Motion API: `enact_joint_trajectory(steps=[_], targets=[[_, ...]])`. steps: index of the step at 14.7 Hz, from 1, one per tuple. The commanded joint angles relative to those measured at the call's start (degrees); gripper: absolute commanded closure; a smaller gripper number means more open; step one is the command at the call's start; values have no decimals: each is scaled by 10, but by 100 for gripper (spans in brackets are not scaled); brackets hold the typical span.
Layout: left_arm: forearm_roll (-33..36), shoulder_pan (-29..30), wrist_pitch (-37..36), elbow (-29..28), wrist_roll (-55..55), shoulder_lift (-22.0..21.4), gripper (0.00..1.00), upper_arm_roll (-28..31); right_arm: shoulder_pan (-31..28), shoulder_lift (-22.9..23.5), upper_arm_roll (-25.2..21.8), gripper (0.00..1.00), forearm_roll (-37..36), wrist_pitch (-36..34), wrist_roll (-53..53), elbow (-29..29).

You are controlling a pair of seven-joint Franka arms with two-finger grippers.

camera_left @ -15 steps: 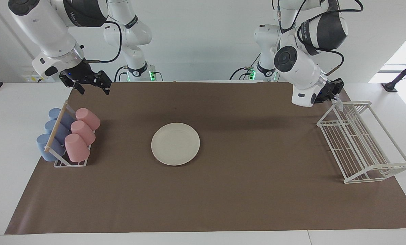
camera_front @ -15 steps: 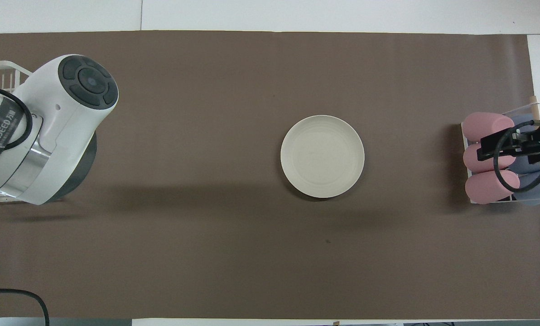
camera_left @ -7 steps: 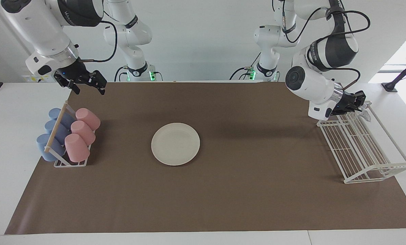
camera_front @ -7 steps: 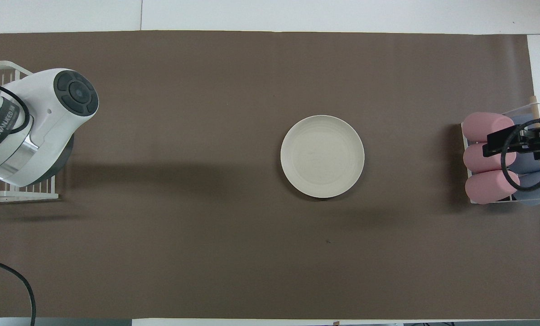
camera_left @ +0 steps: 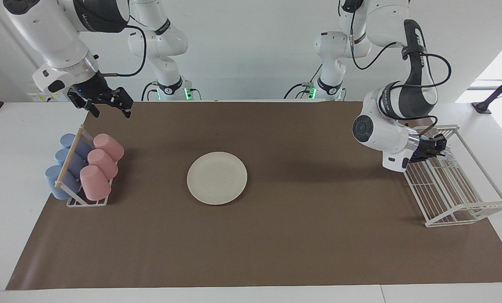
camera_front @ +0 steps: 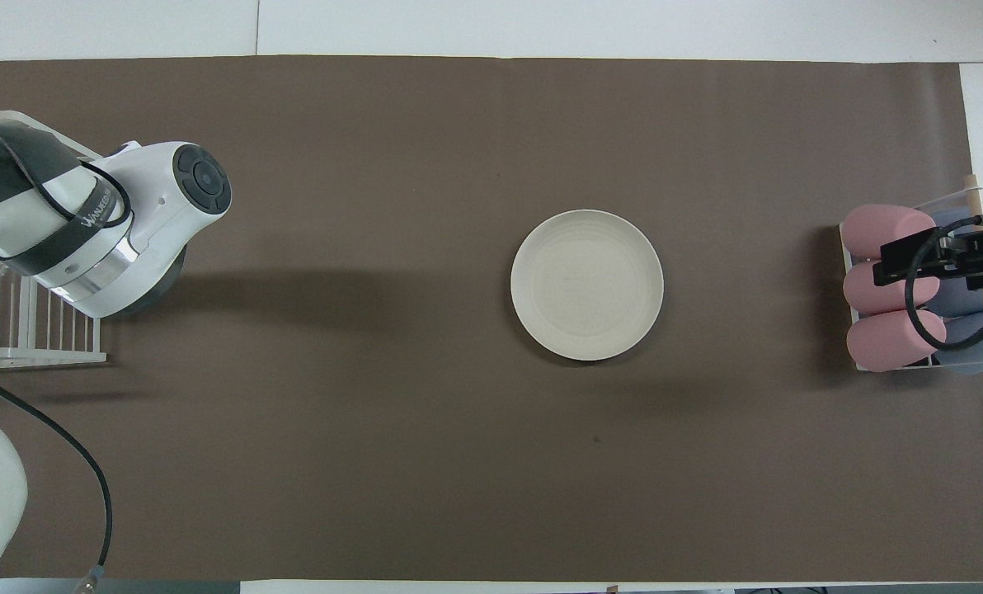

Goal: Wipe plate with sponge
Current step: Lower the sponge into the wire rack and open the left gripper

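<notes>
Plate (camera_left: pixel 217 178): round, cream-white, flat on the brown mat mid-table, bare. Sponge (camera_left: pixel 446 156): silvery scrap pinched in the left gripper (camera_left: pixel 440 152) over the wire rack (camera_left: pixel 465 210).

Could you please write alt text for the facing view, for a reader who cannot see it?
The left end effector, shut on a silvery sponge, is over a white wire rack. A cream plate lies mid-mat, apart from both arms. The right end effector waits open above a rack of cups.
</notes>
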Motion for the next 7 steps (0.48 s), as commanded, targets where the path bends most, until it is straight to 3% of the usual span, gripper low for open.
enact_joint_trajectory(steps=[1, 3, 4, 5, 6, 7], targets=[[1, -1, 4, 8, -10, 0, 100, 0, 0, -11, 1, 0, -9, 6, -17, -8], [0, -1, 7, 7, -10, 0, 100, -1, 0, -11, 1, 0, -10, 6, -25, -9], [-1, -1, 8, 7, -10, 0, 90, -1, 0, -11, 1, 0, -10, 6, -26, -9], [-1, -1, 8, 7, -10, 0, 62, -1, 0, -11, 1, 0, -10, 7, -26, -9], [-3, -1, 9, 7, -10, 0, 23, -1, 0, -11, 1, 0, -9, 6, -26, -8], [-4, -2, 9, 7, -10, 0, 12, -1, 0, -11, 1, 0, -9, 6, -26, -9]])
